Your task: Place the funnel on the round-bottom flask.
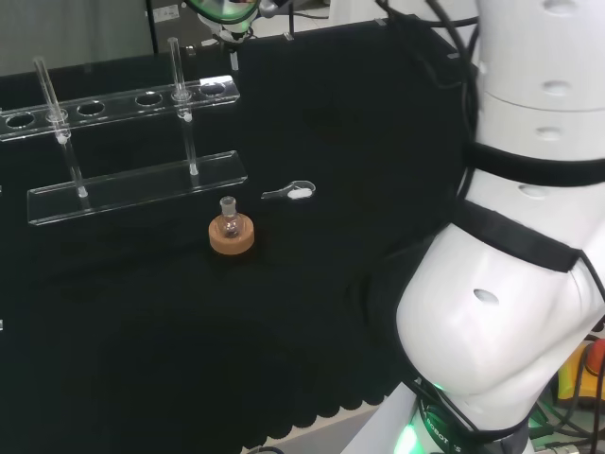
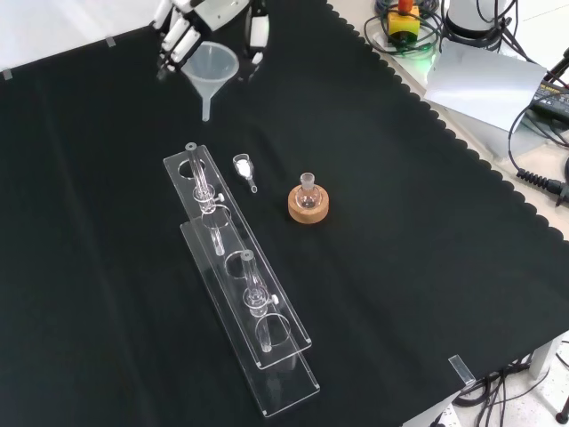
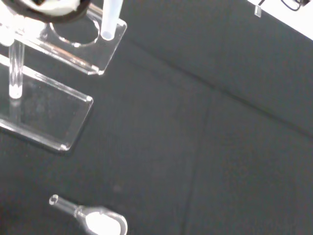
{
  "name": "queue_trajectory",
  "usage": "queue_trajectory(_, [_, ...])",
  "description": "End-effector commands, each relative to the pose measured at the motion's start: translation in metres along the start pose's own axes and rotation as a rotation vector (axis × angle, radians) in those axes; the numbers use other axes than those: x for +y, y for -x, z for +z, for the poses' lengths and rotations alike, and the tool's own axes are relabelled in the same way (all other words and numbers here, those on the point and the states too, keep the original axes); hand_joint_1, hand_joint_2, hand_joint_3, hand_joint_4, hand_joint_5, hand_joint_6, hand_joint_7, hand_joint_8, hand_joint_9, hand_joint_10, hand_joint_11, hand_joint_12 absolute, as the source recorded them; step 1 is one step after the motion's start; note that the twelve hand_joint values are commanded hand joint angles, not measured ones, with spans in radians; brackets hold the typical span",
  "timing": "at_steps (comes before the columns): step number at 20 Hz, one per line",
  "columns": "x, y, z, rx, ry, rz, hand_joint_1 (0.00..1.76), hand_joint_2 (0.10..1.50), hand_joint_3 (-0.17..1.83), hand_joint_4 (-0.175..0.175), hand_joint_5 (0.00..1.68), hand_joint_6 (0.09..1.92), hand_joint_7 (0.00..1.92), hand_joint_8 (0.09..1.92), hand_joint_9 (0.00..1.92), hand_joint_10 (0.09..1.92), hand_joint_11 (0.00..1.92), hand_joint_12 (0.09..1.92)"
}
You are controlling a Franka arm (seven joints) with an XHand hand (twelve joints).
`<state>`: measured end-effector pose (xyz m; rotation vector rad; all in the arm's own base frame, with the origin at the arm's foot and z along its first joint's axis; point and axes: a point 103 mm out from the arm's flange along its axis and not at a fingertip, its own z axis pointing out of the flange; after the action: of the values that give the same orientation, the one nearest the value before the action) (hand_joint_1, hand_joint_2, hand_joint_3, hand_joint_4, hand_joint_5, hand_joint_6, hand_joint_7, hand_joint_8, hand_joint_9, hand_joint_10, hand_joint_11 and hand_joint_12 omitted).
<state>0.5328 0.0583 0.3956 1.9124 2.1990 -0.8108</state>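
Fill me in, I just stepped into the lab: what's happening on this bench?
The robot hand holds a clear funnel up near the far edge of the black cloth in the front view, its stem pointing down. The small round-bottom flask sits upright on its cork ring mid-cloth, nothing on its neck yet. Between them lie a small scoop and a clear test tube rack with two tubes. The funnel has yet to be carried over to the flask.

A lab bench: black cloth (image 2: 400, 222), clear test-tube rack (image 2: 240, 285), small flask (image 2: 308, 191) on cork ring (image 2: 308, 207).
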Motion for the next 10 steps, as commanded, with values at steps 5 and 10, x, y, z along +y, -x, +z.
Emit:
queue_trajectory(5, [-0.068, -0.016, 0.009, 0.013, -0.006, 0.031, 0.84, 0.71, 0.54, -0.009, 0.60, 0.17, 0.51, 0.63, 1.03, 0.55, 0.65, 1.18])
queue_trajectory(10, [-0.083, -0.037, 0.023, 0.006, -0.026, 0.022, 0.84, 0.71, 0.54, -0.009, 0.59, 0.17, 0.51, 0.63, 1.03, 0.54, 0.65, 1.18])
